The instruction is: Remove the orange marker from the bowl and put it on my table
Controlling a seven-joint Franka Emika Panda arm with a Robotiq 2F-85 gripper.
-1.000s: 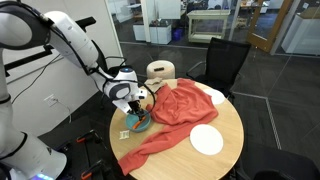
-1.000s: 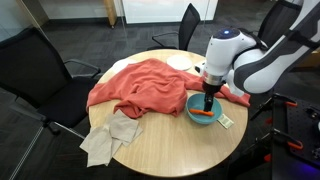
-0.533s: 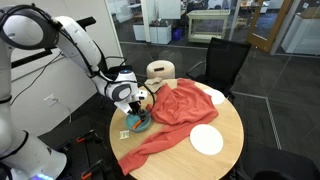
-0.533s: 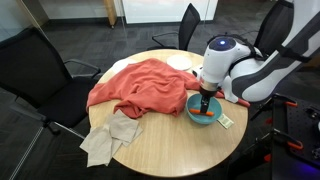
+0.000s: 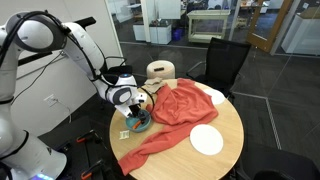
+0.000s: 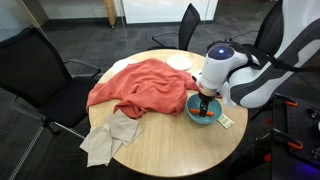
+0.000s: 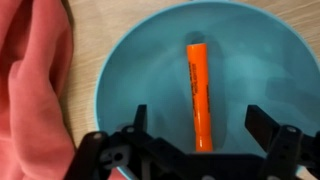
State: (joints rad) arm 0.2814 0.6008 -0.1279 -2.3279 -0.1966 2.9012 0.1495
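The orange marker (image 7: 199, 92) lies inside the teal-blue bowl (image 7: 130, 60), which fills the wrist view. My gripper (image 7: 200, 118) is open, with one finger on each side of the marker's near end, down inside the bowl. In both exterior views the gripper (image 5: 137, 112) (image 6: 207, 103) reaches down into the bowl (image 5: 140, 124) (image 6: 193, 106) near the edge of the round light-wood table (image 5: 220, 165) (image 6: 160, 140). A bit of the marker (image 6: 202, 114) shows in an exterior view.
A large red-orange cloth (image 6: 140, 85) (image 5: 175, 110) (image 7: 35, 80) lies beside the bowl. A white plate (image 5: 207, 139) and a beige cloth (image 6: 110, 135) sit on the table. A small card (image 6: 226, 121) lies by the bowl. Black chairs (image 6: 40, 70) stand around.
My gripper has lowered a little further into the bowl. The marker and bowl have not moved.
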